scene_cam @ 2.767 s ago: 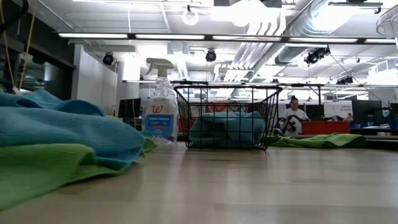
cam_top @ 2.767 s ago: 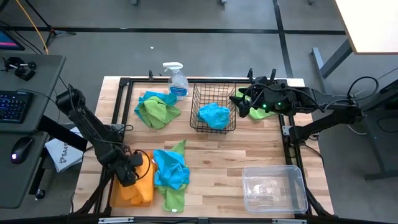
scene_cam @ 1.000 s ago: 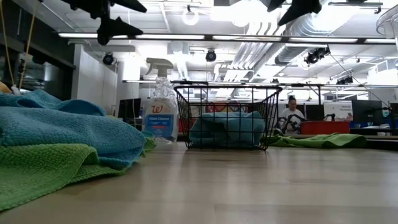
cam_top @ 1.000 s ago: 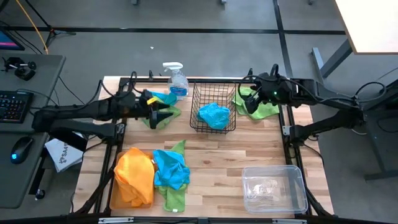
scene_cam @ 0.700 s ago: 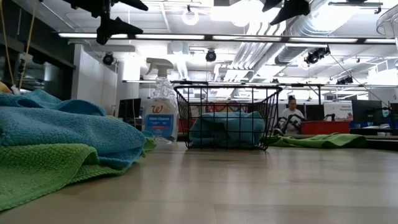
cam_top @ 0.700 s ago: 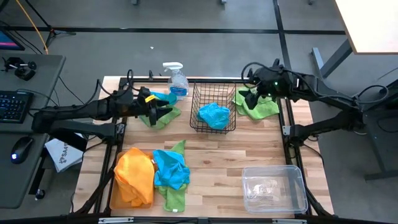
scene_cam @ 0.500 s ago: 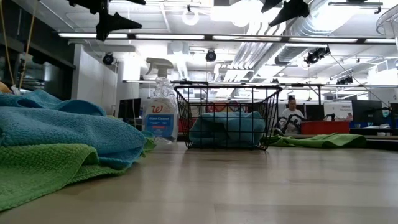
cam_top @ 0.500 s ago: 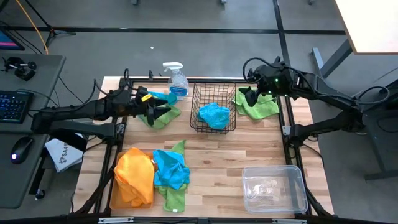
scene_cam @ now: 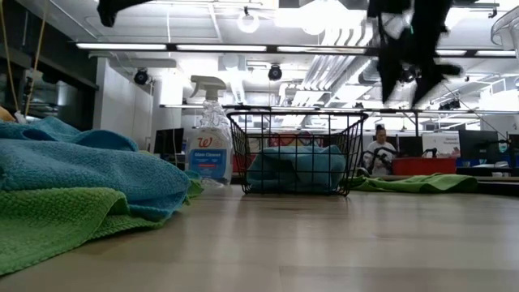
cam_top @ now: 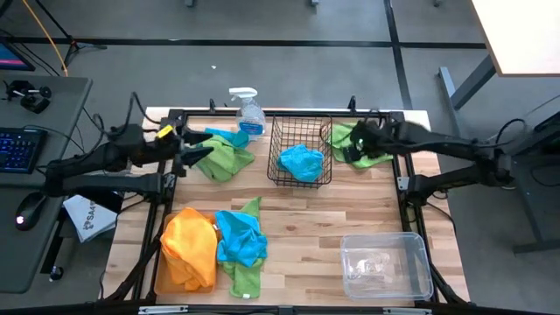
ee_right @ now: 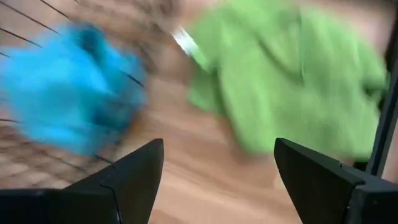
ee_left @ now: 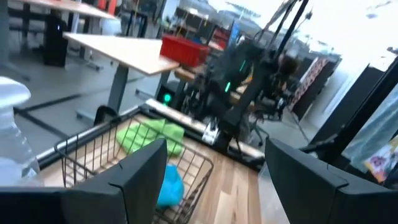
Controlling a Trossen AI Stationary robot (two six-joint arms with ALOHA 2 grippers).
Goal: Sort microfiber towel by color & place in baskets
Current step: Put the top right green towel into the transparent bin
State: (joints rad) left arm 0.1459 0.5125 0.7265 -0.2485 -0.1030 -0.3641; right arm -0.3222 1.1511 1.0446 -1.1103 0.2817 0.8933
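Left tool (cam_top: pixel 186 156): apart, empty, beside green towel (cam_top: pixel 224 160).
Right tool (cam_top: pixel 355 143): apart, empty, over green cloth (cam_top: pixel 343 138).
Basket (cam_top: pixel 300 179): blue towel (cam_top: pixel 300 162) inside.

Seven towels (cam_top: pixel 240 236), three baskets (cam_top: pixel 300 150), one bottle (cam_top: pixel 248 111)

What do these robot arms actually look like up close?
Both are slim, dark, jointed arms with black cables looping off them. The left arm has a small yellow tag near its wrist, and the right arm is plain black. The left gripper and right gripper each end in two flat, dark, wedge-shaped fingers.
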